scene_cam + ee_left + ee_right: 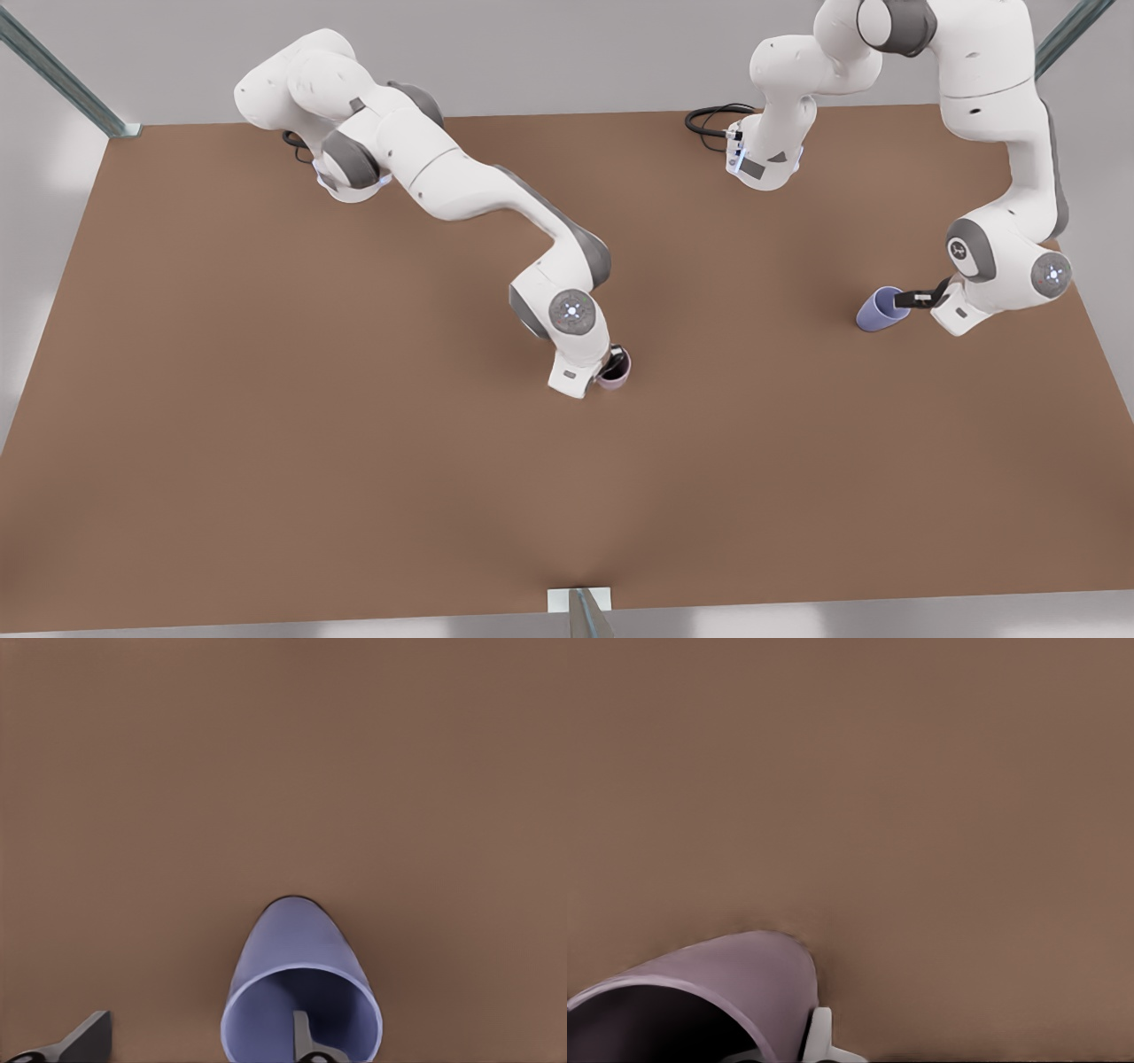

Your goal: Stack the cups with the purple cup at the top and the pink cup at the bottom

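Front view: my left end effector [912, 298] is at the front view's right, on the small bluish lavender tapered cup [881, 308], which is tilted with its mouth toward that end effector. One dark finger [917, 299] reaches over the rim of this purple cup. In the left wrist view the same purple cup [301, 992] shows its open mouth, with one finger [302, 1036] inside near the middle, clear of the wall, and the other finger [84, 1038] well apart outside on the brown counter [283, 771]. The fingers are spread with one side of the cup's wall between them; that wall is not pinched.

My right end effector [611, 365] is near the middle of the brown counter [266, 399], down at the small pale mauve-pink tapered cup [617, 372]. Its fingers sit at the dark mouth of this pink cup. In the right wrist view the pink cup [744, 979] appears tilted, with a white fingertip [819, 1036] touching its outer wall. Whether the right fingers are pressed onto the wall I cannot tell.

The two cups are well apart on the counter.
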Robot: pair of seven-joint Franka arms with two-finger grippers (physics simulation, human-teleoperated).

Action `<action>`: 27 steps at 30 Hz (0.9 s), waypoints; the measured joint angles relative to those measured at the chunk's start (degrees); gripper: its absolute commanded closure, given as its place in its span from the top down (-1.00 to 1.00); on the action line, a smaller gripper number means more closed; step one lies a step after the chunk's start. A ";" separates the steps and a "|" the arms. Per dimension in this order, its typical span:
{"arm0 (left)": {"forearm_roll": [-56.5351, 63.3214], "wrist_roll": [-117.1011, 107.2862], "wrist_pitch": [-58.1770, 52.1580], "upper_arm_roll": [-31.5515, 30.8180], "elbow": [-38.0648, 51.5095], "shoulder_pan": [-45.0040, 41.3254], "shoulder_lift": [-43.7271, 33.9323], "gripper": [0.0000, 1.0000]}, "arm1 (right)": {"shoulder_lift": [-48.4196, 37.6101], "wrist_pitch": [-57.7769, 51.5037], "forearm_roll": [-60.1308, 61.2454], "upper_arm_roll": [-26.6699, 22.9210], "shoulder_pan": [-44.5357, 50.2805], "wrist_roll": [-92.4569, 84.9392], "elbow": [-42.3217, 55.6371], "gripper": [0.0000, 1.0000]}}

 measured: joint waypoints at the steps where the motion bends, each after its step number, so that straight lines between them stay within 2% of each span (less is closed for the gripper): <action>1: -0.08 1.06 1.34 0.05 -0.68 0.02 0.11 1.00 | 0.12 -0.32 0.01 -0.26 0.28 1.91 0.06 -0.57; 4: -0.35 3.97 4.24 0.10 -2.04 0.02 1.09 1.00 | 0.58 -0.83 0.05 -0.26 0.60 7.19 0.10 -0.57; 5: -0.93 4.84 4.91 0.10 -2.16 0.02 1.74 0.88 | 0.91 -0.92 0.04 -0.27 0.62 8.78 0.16 -0.57; 6: -1.78 5.65 5.44 0.10 -2.22 0.02 2.36 0.48 | 1.30 -0.98 0.06 -0.24 0.66 10.29 0.18 -0.57; 7: -2.46 6.41 5.80 0.08 -2.24 0.05 2.73 0.00 | 1.49 -0.97 0.07 -0.22 0.69 11.73 0.19 -0.49; 9: -3.30 7.77 6.08 -0.08 -2.21 0.14 2.97 -0.27 | 1.65 -0.73 -0.03 -0.02 0.64 14.51 0.18 -0.21; 10: -3.54 8.33 6.21 -0.27 -2.21 0.16 3.01 -0.42 | 1.61 -0.51 -0.05 0.07 0.56 15.79 0.08 0.07; 11: -3.58 8.73 6.29 -0.47 -2.20 0.19 3.01 -0.47 | 1.50 -0.30 -0.06 0.13 0.40 17.01 -0.08 0.38; 12: -3.63 9.13 6.33 -0.65 -2.20 0.20 3.01 -0.55 | 1.39 -0.12 -0.05 0.14 0.30 18.15 -0.22 0.49; 19: -6.39 12.34 3.77 -2.14 0.92 -0.33 2.23 -0.57 | -6.15 0.75 0.10 0.14 -0.92 24.20 -8.84 0.64; 21: -8.02 12.92 1.16 -3.32 4.38 -0.53 1.59 -0.57 | -14.74 0.68 1.75 -0.13 -3.63 24.84 -15.74 0.80; 22: -8.63 12.93 -0.56 -4.71 6.23 -0.61 0.81 -0.57 | -20.60 0.38 2.43 -0.19 -6.34 24.69 -20.76 1.00; 24: -9.44 12.34 -4.38 -9.07 10.18 -0.61 -0.41 -0.57 | -31.89 -2.31 3.18 -1.24 -14.90 22.71 -28.96 1.00; 27: -10.08 9.46 -8.92 -19.92 14.74 -0.63 -1.20 -0.57 | -41.34 -5.82 -1.07 -2.10 -27.06 18.79 -35.95 1.00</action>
